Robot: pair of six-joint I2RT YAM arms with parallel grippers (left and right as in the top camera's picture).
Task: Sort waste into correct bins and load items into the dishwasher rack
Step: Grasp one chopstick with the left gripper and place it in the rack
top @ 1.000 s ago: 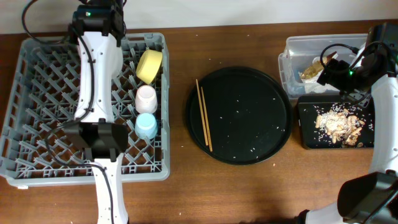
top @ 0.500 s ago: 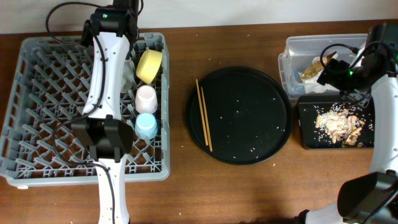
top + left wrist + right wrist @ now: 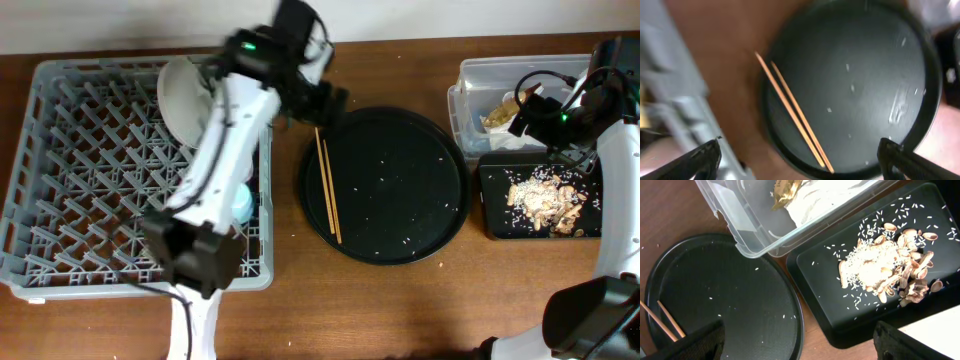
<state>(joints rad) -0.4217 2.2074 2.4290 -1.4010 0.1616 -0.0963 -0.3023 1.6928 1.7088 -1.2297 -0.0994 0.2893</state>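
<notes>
The pale plate (image 3: 181, 96) stands on edge in the back of the grey dishwasher rack (image 3: 70, 190), and the light blue cup (image 3: 241, 206) peeks out beside my left arm. My left gripper (image 3: 323, 103) (image 3: 800, 161) hangs open over the far end of the chopsticks (image 3: 328, 185) (image 3: 794, 116), which lie on the round black tray (image 3: 400, 190). Nothing is between its fingertips (image 3: 699, 157). My right gripper (image 3: 528, 112) (image 3: 801, 349) is open and empty above the gap between the clear tub (image 3: 747, 232) and the black rectangular tray (image 3: 830, 287). In the tub lie a wrapper (image 3: 785, 192) and tissue (image 3: 826, 200); food scraps (image 3: 887, 267) fill the black tray.
Rice grains are scattered over the round tray (image 3: 715, 300). My left arm crosses the rack's right side and hides what stands there. Bare wooden table (image 3: 290, 290) runs along the front.
My left gripper opened and swung from the rack's back right to the round tray's left edge. The plate now stands uncovered in the rack. The right arm stayed still.
</notes>
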